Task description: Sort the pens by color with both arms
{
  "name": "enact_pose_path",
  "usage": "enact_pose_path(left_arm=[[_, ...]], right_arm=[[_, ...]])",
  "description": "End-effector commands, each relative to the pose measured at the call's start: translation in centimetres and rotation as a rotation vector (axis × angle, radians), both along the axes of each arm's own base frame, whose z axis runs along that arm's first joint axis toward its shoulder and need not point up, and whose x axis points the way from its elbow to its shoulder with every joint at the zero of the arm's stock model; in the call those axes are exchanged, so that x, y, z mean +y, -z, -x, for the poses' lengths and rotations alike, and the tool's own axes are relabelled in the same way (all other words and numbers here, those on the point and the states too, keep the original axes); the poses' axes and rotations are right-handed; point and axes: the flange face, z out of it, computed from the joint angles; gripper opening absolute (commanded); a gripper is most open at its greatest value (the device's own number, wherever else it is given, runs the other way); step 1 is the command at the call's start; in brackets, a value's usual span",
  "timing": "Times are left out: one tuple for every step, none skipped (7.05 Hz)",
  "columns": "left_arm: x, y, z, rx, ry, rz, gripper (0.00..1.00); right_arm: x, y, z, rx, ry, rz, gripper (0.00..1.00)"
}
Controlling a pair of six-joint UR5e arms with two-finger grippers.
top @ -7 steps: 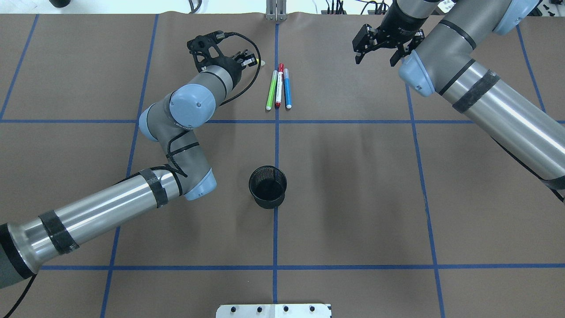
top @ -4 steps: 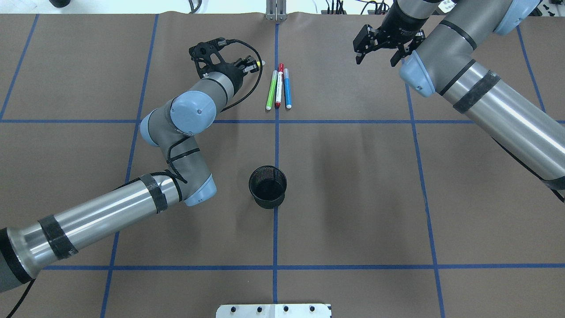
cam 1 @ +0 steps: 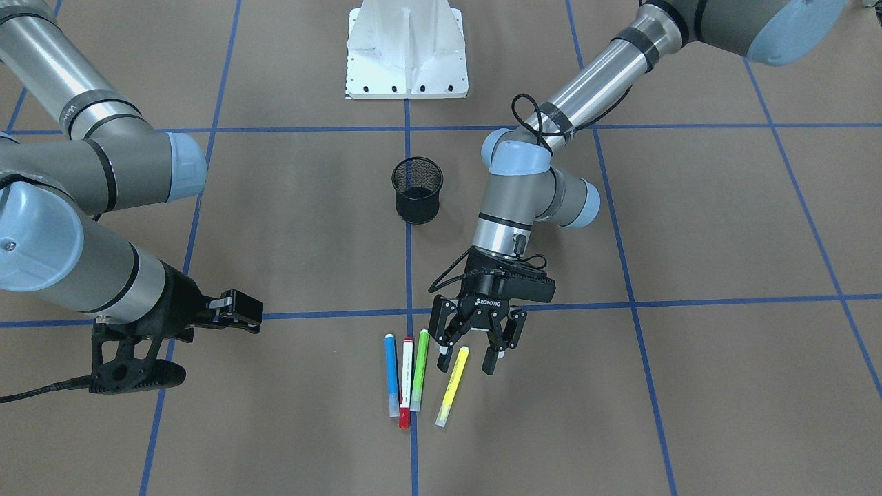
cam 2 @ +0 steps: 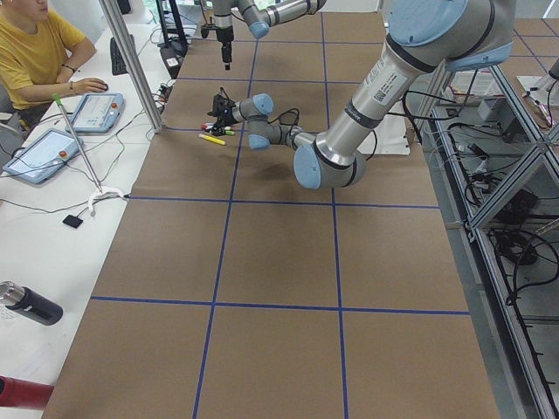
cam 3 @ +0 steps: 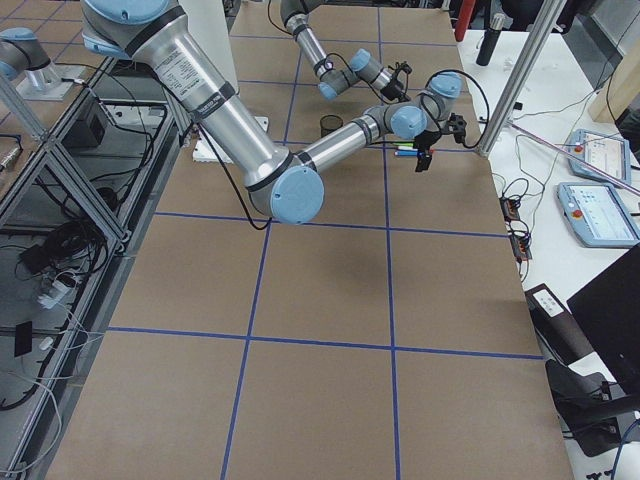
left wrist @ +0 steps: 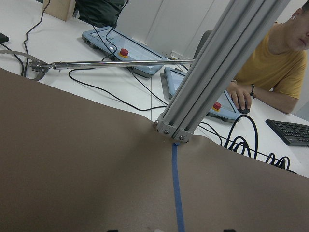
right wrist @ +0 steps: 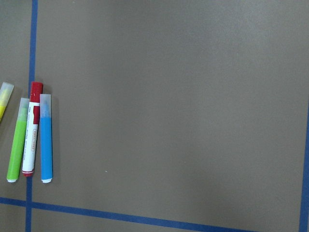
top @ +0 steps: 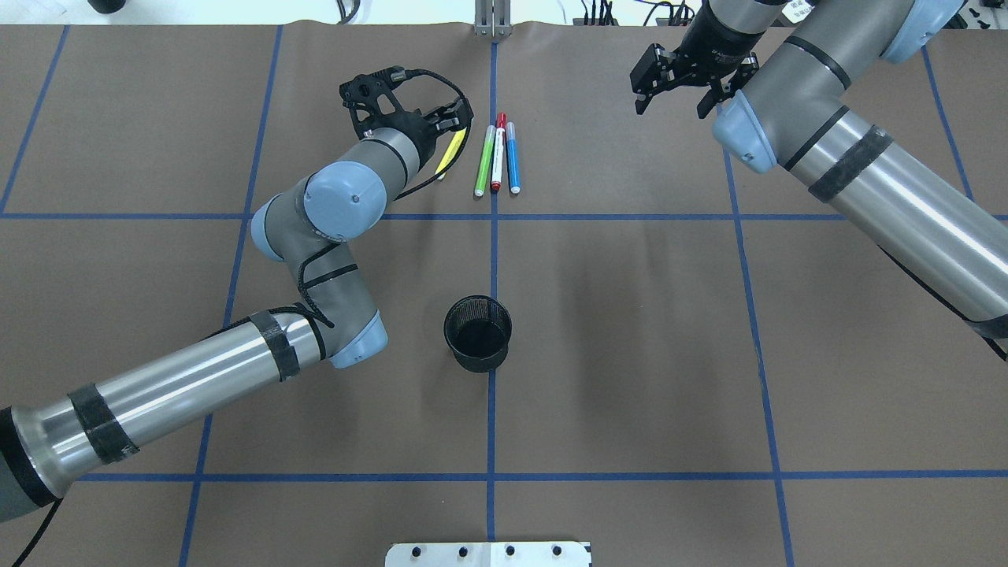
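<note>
Four pens lie side by side near the table's far middle: blue [cam 1: 391, 375], white-barrelled red [cam 1: 406, 382], light green [cam 1: 419, 372] and yellow [cam 1: 451, 388]. In the overhead view they are blue [top: 513, 157], red [top: 498, 153], green [top: 483, 161] and yellow [top: 453, 150]. My left gripper [cam 1: 468, 359] hangs open just over the yellow pen's near end, its fingers spread either side of it. The yellow pen rests slanted on the table. My right gripper [top: 668, 109] is open and empty, high at the far right, well away from the pens. The right wrist view shows the blue pen [right wrist: 46, 137] and its neighbours.
A black mesh cup [top: 477, 332] stands upright on the centre line, nearer the robot than the pens. An aluminium post [top: 492, 20] rises at the far table edge. The white base pedestal [cam 1: 406, 48] sits at the robot's side. A person [cam 2: 35, 52] sits at a side desk.
The yellow pen, held in the left gripper's jaws a moment ago, now lies on the table left of the green pen. The left gripper has opened. The right arm barely moved.
</note>
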Motion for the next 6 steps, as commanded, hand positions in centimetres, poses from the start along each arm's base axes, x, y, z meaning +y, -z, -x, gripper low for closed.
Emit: enact_pose_path(left_arm=[[0.1, 0.8, 0.1, -0.032, -0.041, -0.026, 0.99], [-0.2, 0.7, 0.3, -0.090, -0.068, -0.047, 0.99], [-1.2, 1.0, 1.1, -0.149, -0.141, 0.012, 0.99], [-1.7, 2.3, 2.3, -0.201, -0.214, 0.053, 0.99], [-1.6, 3.0, 4.1, -0.281, -0.280, 0.065, 0.99], [-1.2, 3.1, 6.5, -0.359, -0.349, 0.083, 0.99]], right_arm=[[-0.1, 0.1, 0.0, 0.004, -0.004, -0.005, 0.99], [-0.1, 0.0, 0.0, 0.006, -0.004, -0.005, 0.99], [0.0, 0.1, -0.1, 0.006, -0.005, -0.008, 0.99], [0.0, 0.3, -0.1, 0.006, -0.007, -0.013, 0.99], [0.0, 0.3, -0.1, 0.006, -0.007, -0.013, 0.99], [0.0, 0.3, -0.3, 0.006, -0.010, -0.015, 0.99]])
